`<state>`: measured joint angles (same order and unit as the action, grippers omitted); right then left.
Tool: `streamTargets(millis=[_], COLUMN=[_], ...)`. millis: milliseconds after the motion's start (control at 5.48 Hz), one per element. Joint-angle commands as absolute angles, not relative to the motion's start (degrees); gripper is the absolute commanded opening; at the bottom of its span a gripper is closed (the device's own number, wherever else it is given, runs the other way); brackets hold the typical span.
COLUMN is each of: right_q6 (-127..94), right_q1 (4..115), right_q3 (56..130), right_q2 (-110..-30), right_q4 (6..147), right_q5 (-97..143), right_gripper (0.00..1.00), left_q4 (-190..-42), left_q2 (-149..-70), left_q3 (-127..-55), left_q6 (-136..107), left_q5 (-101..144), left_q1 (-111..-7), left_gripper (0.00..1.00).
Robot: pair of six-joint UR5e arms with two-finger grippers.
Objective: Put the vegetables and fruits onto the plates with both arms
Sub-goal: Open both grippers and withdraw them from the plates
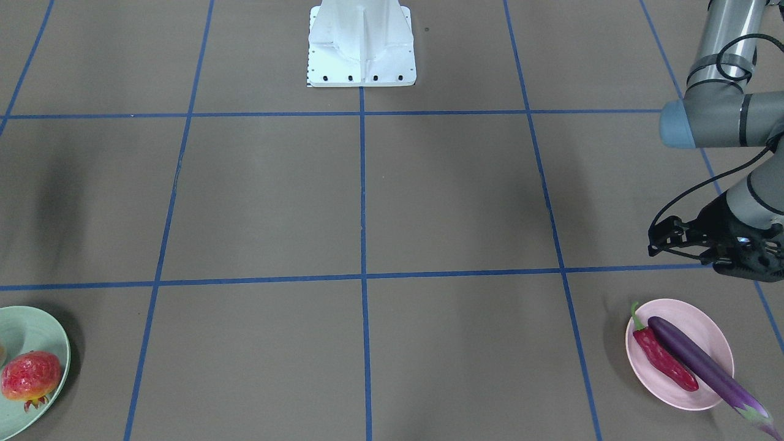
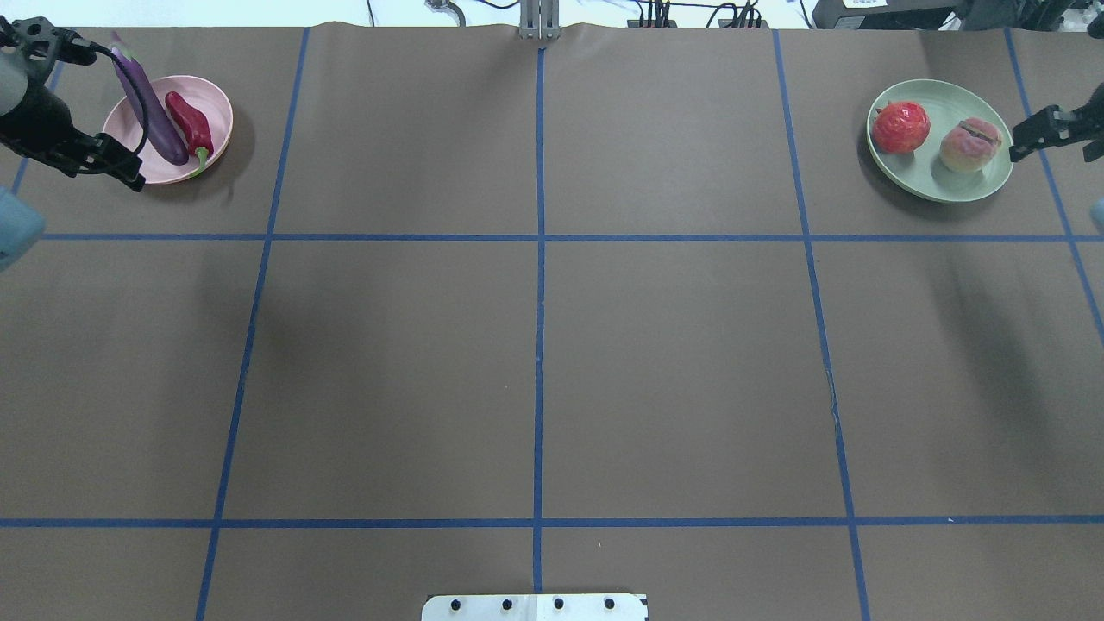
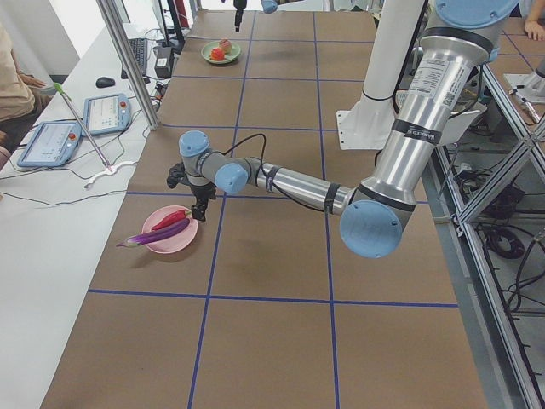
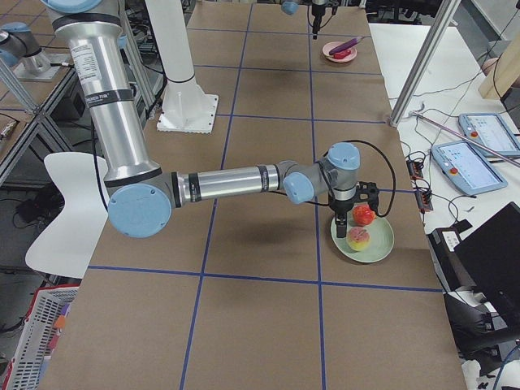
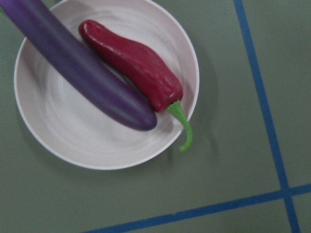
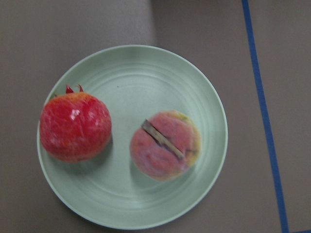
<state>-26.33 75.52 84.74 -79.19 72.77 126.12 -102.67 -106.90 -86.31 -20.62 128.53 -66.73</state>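
Seen from the operators' side of the bench (image 1: 429,202), nearest first.

Near edge, robot's left: the pink plate (image 1: 707,323) carries both vegetables. The eggplant (image 1: 698,361) lies slantwise across it, its green-capped end overhanging the near rim. The chili (image 1: 664,361) lies alongside, on the eggplant's inner side, with its stem curling over the rim toward the robot.

Near edge, robot's right: the green plate (image 1: 38,331) carries both fruits. The red fruit (image 1: 30,375) lies on its side on it. The peach (image 2: 970,145) sits just beside that, toward the bench end, the two apart by a narrow gap.

Next row back: the left tool (image 1: 656,240) hangs above the bench just past the pink plate on the robot's side, clear of the vegetables. Its jaws stand apart. The right tool (image 2: 1018,147) hangs by the green plate's outer rim, next to the peach. Its jaws likewise stand apart.

Middle: bare brown bench crossed by blue tape lines (image 1: 362,184).

Far edge: the white base (image 1: 361,46), centred on the middle tape line.
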Motion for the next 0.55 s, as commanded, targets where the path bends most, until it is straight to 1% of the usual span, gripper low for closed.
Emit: streamTargets(millis=[0,182,365], right_q6=[-21.01,-18.92,-16.81], right_q1=[77.87,77.96,78.48], right_q3=[92.67,97.68,98.43], right_q2=[-89.68,-94.96,-96.49], right_q4=[72.6,72.77,72.69], right_q5=[132.08,135.06,137.78], right_gripper=[1.0,1.0,1.0], left_q4=[-99.43,-99.67,-99.49], left_q2=[-101.71,-99.08,-95.05], left_q3=[-89.64,-91.3,-94.71], left_q6=[-18.98,-17.59,-11.05], left_q5=[131.19,133.4,132.81], left_q1=[-69.07,-72.21,-75.55], left_gripper=[1.0,1.0,1.0])
